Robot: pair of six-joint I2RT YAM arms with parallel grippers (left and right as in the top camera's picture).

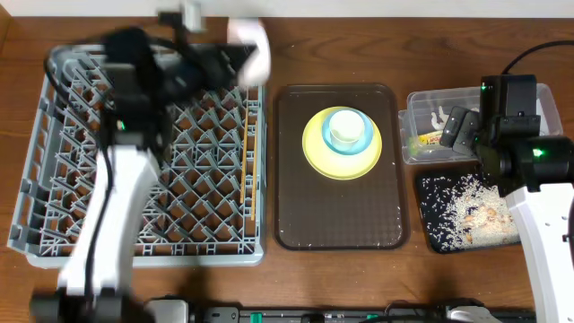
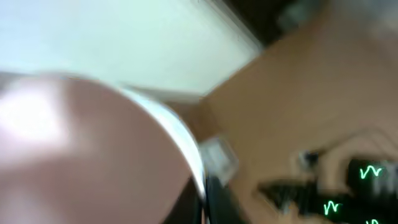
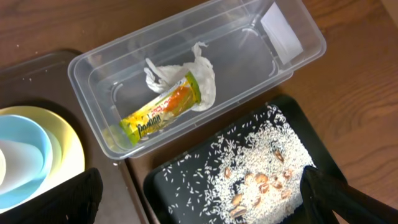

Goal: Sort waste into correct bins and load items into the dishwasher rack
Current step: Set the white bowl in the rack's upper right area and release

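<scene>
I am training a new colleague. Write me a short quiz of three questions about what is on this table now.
1. True or false: the snack wrapper lies in the clear tub, touching the tissue.
2. Which one holds the rice? A) black tray B) brown tray C) rack
3. Fill in: the right claw stands ___.
Key: 1 true; 2 A; 3 open.
</scene>
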